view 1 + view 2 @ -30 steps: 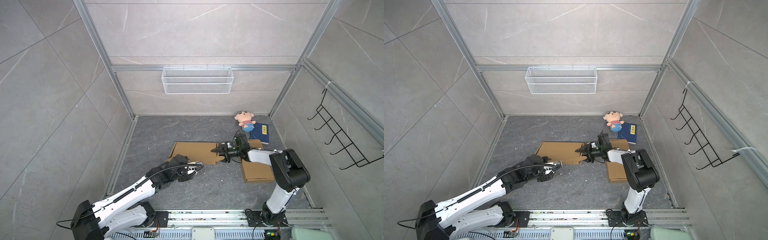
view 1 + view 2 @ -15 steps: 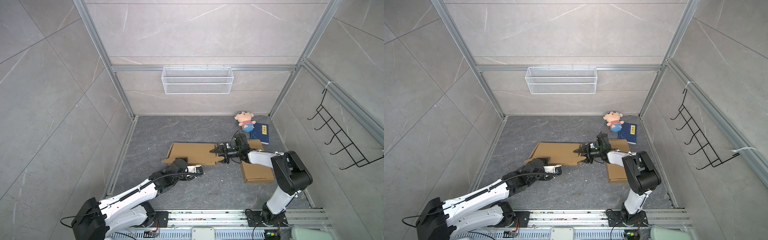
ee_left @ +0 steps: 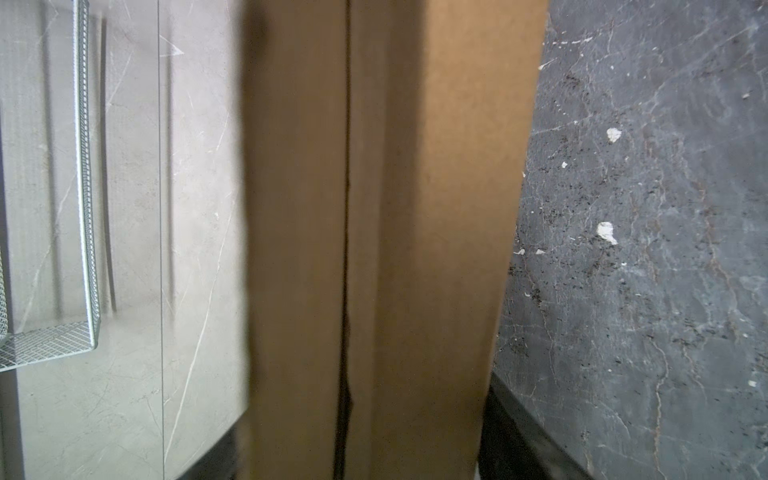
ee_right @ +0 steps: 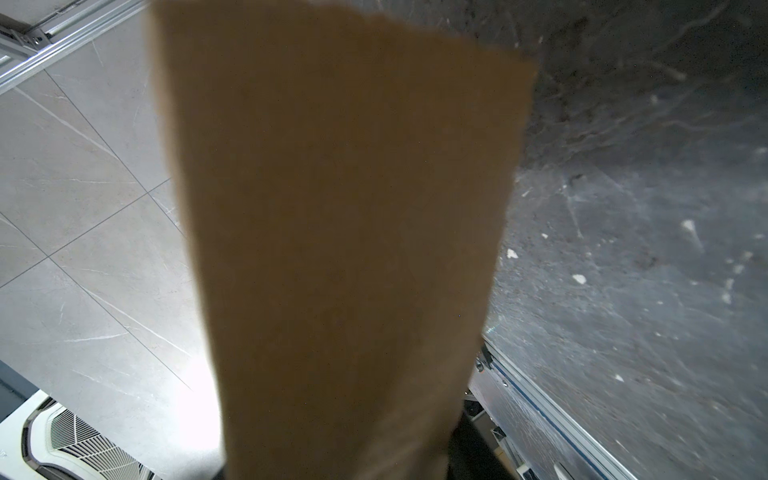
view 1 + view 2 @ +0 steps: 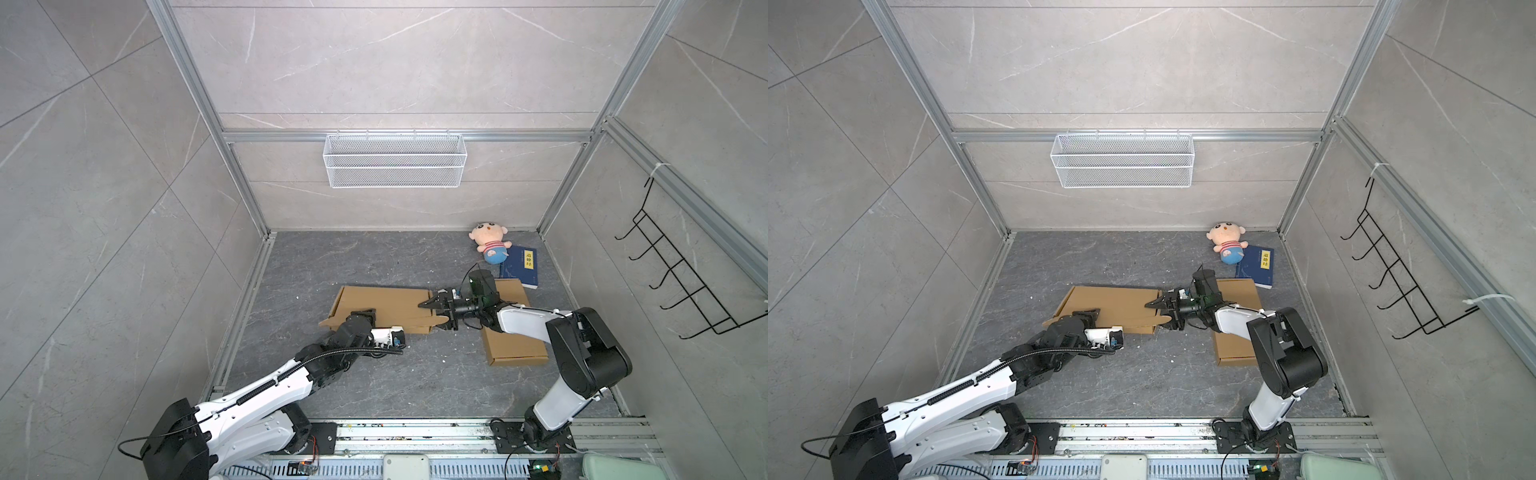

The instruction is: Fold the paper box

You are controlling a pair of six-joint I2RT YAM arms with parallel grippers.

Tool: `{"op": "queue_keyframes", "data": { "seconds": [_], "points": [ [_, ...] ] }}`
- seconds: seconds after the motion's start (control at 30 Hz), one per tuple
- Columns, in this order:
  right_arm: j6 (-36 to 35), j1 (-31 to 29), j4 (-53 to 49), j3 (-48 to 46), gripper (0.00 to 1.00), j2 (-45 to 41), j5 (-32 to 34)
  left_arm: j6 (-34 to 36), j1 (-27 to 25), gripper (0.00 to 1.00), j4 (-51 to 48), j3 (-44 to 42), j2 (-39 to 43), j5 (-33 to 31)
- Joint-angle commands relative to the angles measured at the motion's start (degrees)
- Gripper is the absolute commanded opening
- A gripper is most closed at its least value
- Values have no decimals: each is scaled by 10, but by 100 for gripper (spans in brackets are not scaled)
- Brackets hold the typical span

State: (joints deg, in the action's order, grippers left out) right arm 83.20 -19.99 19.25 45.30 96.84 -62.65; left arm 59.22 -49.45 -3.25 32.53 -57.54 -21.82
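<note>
Enclosing stone floor (image 5: 374, 257) and box (image 5: 382, 302), tiled walls (image 5: 395, 62)

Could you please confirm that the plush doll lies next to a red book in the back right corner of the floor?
Not quite: the book is blue, not red, as both top views show. The plush doll does lie next to it in the back right corner of the floor.

The box (image 5: 382, 305) lies flat mid-floor, with a second cardboard box (image 5: 515, 345) to its right (reaching nearer the front). Just behind that second box lies a book (image 5: 519, 268), with a doll (image 5: 490, 245) at the book's left. A basket (image 5: 395, 160) hangs on the back wall and a hook rack (image 5: 683, 260) on the right wall.
</note>
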Motion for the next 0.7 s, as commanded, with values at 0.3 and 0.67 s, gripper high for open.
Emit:
{"op": "queue_keyframes", "data": {
  "seconds": [0.3,0.67],
  "points": [
    [0,-7,4,-21,64,-40,-19,-11,7,49,-51,46,18,25],
    [-74,29,-85,-9,78,-109,4,-106,7,38,-220,128,3,56]
  ]
}}
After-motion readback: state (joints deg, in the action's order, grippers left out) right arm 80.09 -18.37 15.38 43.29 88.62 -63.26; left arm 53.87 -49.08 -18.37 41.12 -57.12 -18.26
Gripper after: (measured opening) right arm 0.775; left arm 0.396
